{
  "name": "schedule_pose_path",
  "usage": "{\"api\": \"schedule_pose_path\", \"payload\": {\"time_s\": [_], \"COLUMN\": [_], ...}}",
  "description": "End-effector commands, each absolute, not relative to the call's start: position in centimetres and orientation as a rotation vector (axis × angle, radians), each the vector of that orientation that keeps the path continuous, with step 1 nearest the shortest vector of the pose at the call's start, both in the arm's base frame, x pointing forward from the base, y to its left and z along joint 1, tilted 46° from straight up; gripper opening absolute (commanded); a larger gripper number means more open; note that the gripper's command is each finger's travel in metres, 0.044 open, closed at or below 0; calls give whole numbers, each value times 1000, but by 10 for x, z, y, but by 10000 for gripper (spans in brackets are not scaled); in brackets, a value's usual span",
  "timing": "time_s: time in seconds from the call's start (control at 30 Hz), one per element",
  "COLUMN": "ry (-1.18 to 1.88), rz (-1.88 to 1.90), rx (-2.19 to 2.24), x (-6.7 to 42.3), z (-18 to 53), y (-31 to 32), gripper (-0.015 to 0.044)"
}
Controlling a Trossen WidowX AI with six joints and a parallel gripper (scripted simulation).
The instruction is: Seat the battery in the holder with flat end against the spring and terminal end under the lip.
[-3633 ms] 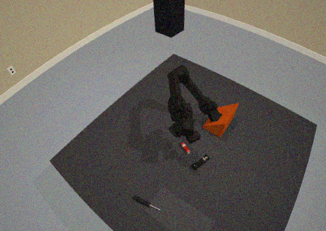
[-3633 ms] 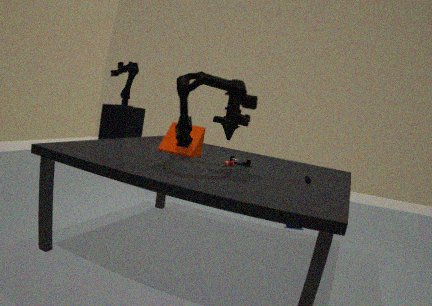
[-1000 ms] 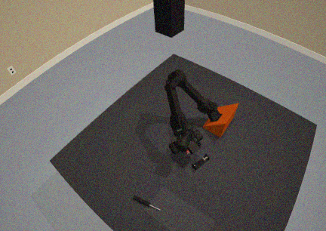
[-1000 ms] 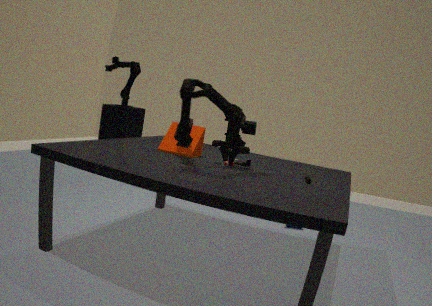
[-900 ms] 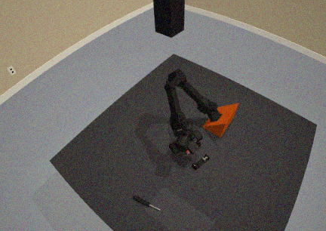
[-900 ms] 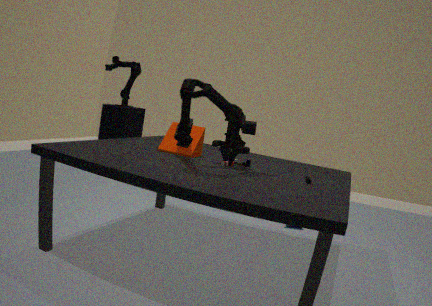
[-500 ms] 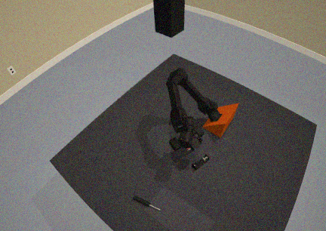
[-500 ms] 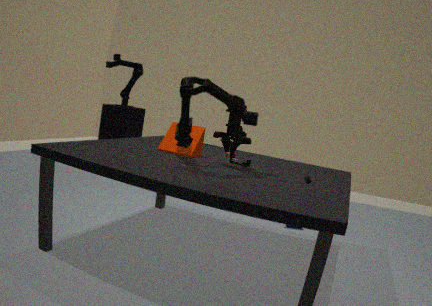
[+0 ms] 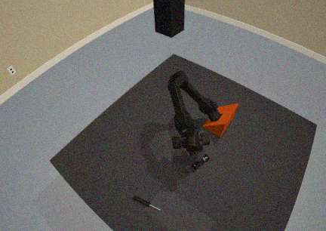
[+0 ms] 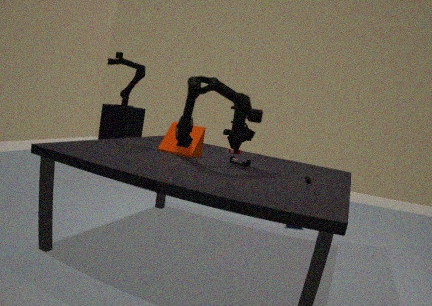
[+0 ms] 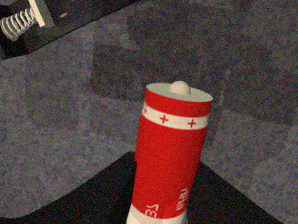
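Observation:
My gripper (image 11: 162, 165) (image 9: 191, 149) (image 10: 235, 147) is shut on a red battery (image 11: 169, 163) (image 10: 232, 151) with white bands. It holds the battery by its lower part, a little above the dark table (image 9: 94, 152) (image 10: 200, 184). The terminal nub points away from the fingers. The black battery holder (image 9: 200, 161) (image 10: 242, 164) lies on the table just beyond the battery, apart from it. Its coil spring (image 11: 19, 20) shows at the left end in the wrist view. In the top view the arm hides the battery.
An orange wedge (image 9: 222, 119) (image 10: 182, 141) sits at the arm's base. A screwdriver (image 9: 146, 203) lies near the table's front edge. A black box (image 9: 168, 13) (image 10: 121, 122) with a second arm (image 10: 129, 77) stands behind the table.

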State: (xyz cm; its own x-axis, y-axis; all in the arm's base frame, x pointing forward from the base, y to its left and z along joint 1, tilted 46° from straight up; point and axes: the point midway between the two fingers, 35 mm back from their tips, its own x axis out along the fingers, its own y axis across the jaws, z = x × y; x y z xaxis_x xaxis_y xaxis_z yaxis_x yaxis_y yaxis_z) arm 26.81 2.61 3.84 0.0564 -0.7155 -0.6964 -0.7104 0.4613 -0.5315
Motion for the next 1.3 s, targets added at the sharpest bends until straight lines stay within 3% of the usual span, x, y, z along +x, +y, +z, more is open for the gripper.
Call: {"api": "schedule_pose_path", "payload": {"time_s": [0.0,0.73,1.27], "ry": [1615,1329,1227], "rz": [-131,-761,-738], "rx": [-1123,-448,-464], "x": [273,279,284], "z": [33,-9,-23], "y": [40,100,91], "gripper": [75,75,75]}}
